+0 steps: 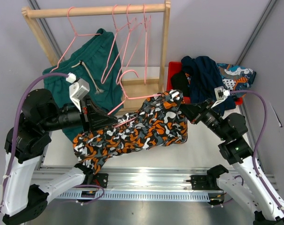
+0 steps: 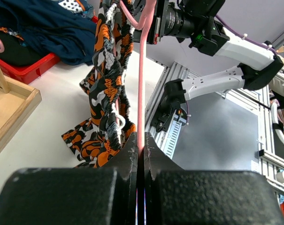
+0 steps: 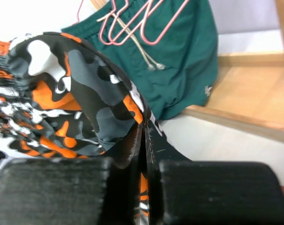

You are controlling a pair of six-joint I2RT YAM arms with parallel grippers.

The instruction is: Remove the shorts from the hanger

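Two pairs left — teal-green fabric shorts (image 1: 92,61) hanging; right gripper (image 3: 142,139) pinches orange-grey camo shorts (image 1: 142,129), left gripper (image 2: 141,144) pinches their pink wire hanger (image 2: 142,84).

Left hand (image 1: 114,119) on pink hanger (image 1: 124,93), right hand (image 1: 182,107) on camo shorts (image 1: 146,129)

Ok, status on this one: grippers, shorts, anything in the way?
Left gripper shut on pink hanger. Right gripper shut on camo shorts, still on that hanger. Nothing seen blocking; teal shorts hang on rack behind.

Shorts (image 1: 137,129) before rack (image 1: 97,10), bin (image 1: 174,68) right of rack, clothes pile (image 1: 203,75) in bin
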